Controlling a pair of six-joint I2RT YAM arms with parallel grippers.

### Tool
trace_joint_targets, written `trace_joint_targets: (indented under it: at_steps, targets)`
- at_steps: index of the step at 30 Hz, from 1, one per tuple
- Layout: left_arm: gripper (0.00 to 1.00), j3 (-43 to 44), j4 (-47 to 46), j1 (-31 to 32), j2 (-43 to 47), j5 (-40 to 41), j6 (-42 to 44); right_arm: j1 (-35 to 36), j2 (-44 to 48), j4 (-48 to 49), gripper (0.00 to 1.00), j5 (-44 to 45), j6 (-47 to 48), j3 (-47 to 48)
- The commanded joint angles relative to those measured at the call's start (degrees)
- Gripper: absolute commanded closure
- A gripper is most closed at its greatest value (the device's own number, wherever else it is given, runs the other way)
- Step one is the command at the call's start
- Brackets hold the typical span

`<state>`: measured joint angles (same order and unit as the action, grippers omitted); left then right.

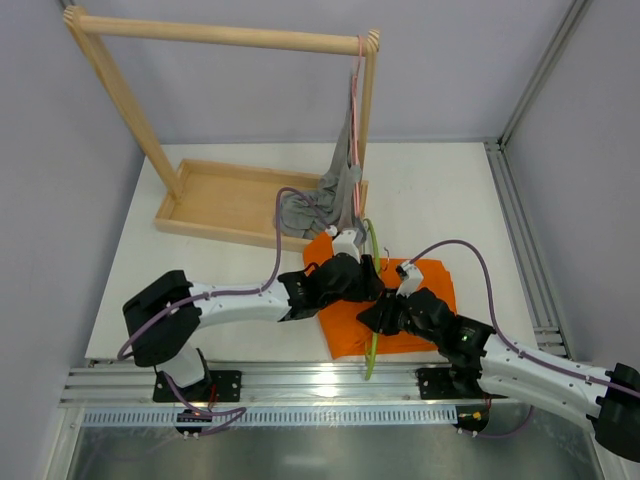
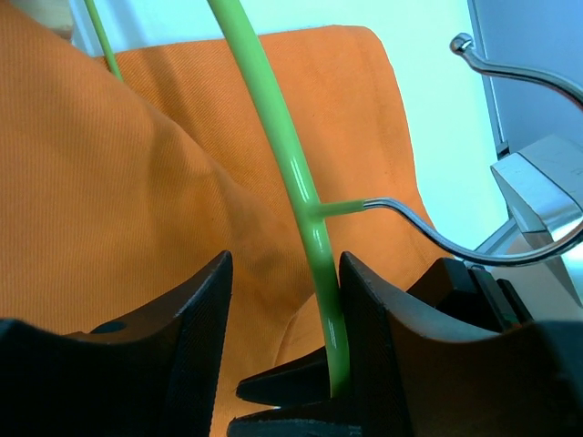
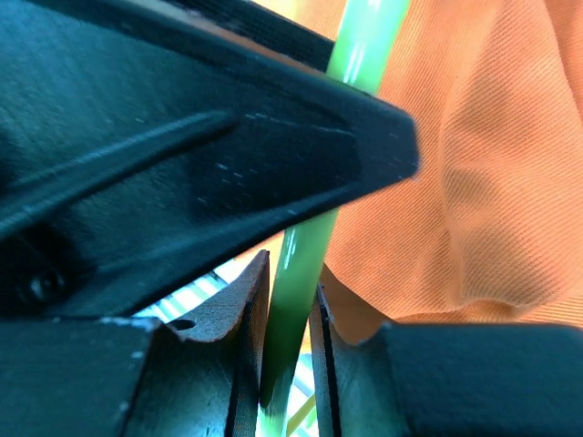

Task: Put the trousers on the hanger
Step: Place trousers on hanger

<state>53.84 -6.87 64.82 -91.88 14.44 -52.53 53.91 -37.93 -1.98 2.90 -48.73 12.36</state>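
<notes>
The orange trousers [image 1: 425, 285] lie folded on the white table near its front edge. The lime-green hanger [image 1: 374, 245] runs across them from back to front, its lower end past the table edge. My right gripper [image 3: 287, 350] is shut on the hanger's green rod [image 3: 301, 273], with the trousers [image 3: 492, 182] beside it. My left gripper [image 2: 287, 273] stands open around the same rod [image 2: 305, 209]; the rod leans against the right finger [image 2: 373, 319] and a wide gap stays on the left. The metal hook [image 2: 474, 246] branches off to the right. In the top view both grippers [image 1: 368, 283] [image 1: 382, 313] meet over the trousers.
A wooden rack [image 1: 230, 38] with a wooden tray base [image 1: 215, 200] stands at the back. A grey garment [image 1: 335, 195] hangs from its right post on a pink hanger [image 1: 356, 90], just behind the trousers. Metal rails [image 1: 520, 230] line the table's right and front edges.
</notes>
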Motion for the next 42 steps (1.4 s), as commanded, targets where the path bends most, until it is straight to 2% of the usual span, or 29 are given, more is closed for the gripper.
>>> trace_joint_targets:
  at_steps: [1,6,9,10,13,15,19,20,23,25,30,35,39,42]
  targets:
    - [0.50,3.45,1.50,-0.04,-1.55,1.56,-0.38,0.32,0.31,3.82,0.74,1.50,-0.23,-0.23]
    - [0.61,3.64,4.14,-0.04,-1.82,2.70,-1.34,0.41,1.63,0.24,0.74,2.11,0.30,1.26]
    - [0.69,2.41,4.06,-0.13,-0.94,3.58,-1.52,0.41,3.82,-3.99,0.67,3.87,0.83,1.96]
    - [0.75,2.14,4.24,-0.13,-0.33,4.10,-1.69,0.41,4.44,-4.96,0.65,4.65,0.92,2.23]
    - [0.85,1.70,4.59,-0.13,0.29,4.20,-1.61,0.41,6.38,-9.26,0.63,5.89,1.27,2.84]
    - [0.88,2.05,4.85,-0.22,0.21,3.93,-1.17,0.41,7.60,-12.42,0.61,7.47,1.53,3.37]
    - [0.98,2.14,5.64,-0.22,0.12,3.14,-0.73,0.41,8.93,-20.59,0.52,13.79,0.92,5.48]
    - [0.99,1.97,5.38,-0.30,0.29,3.05,-1.25,0.41,8.93,-23.74,0.47,16.94,0.92,6.96]
    - [1.00,1.35,5.47,-0.22,0.73,3.23,-2.31,-0.12,7.27,-27.46,0.32,20.65,1.79,9.86]
    - [1.00,1.26,5.38,-0.22,0.91,3.23,-2.49,-0.73,2.55,-28.16,0.30,22.68,3.19,11.45]
    - [1.00,1.53,6.34,-0.22,1.43,3.23,-3.01,-3.81,-7.05,-26.33,0.29,21.10,4.26,16.02]
    - [1.00,1.17,6.70,-0.31,2.49,4.02,-3.80,-9.60,-12.42,-20.79,0.30,16.53,6.98,14.89]
    - [1.00,1.17,7.84,-0.30,2.84,4.46,-4.07,-11.19,-11.82,-19.38,0.31,18.28,5.59,12.60]
    - [1.00,1.35,8.10,-0.31,2.67,4.37,-4.24,-11.11,-5.70,-18.77,0.35,17.50,5.57,10.58]
